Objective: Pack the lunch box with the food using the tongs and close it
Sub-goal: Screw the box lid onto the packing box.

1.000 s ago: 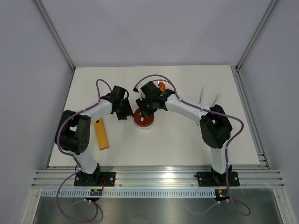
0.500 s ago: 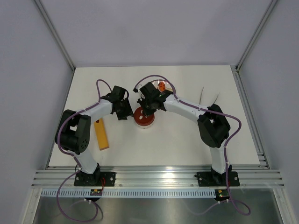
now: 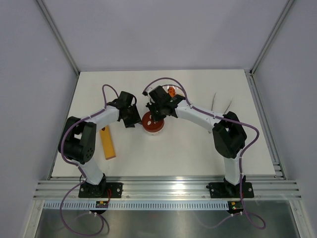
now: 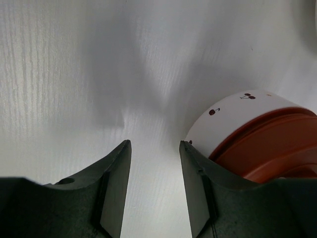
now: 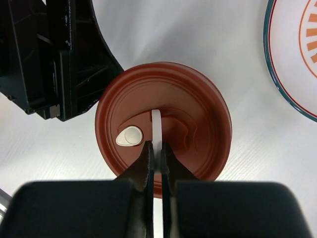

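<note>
The lunch box point(image 3: 152, 125) stands mid-table with its dark-red lid point(image 5: 198, 114) on top. Its white wall with small cherry marks point(image 4: 233, 116) shows in the left wrist view. My right gripper point(image 5: 157, 145) is directly above it, shut on the lid's upright white loop handle point(image 5: 156, 124). My left gripper point(image 4: 155, 142) sits just left of the box, low over the table, jaws apart with nothing between them. An orange piece of food point(image 3: 171, 91) shows beside the right arm on the plate. The tongs point(image 3: 215, 100) lie at the right.
A white patterned plate point(image 5: 297, 59) sits just behind and to the right of the box. A flat yellow-orange bar point(image 3: 107, 143) lies near the left arm. The left gripper's black body point(image 5: 64, 59) crowds the lid's left side.
My right gripper's jaws have closed onto the lid's white handle, and its wrist has shifted slightly over the box. The left arm has not moved.
</note>
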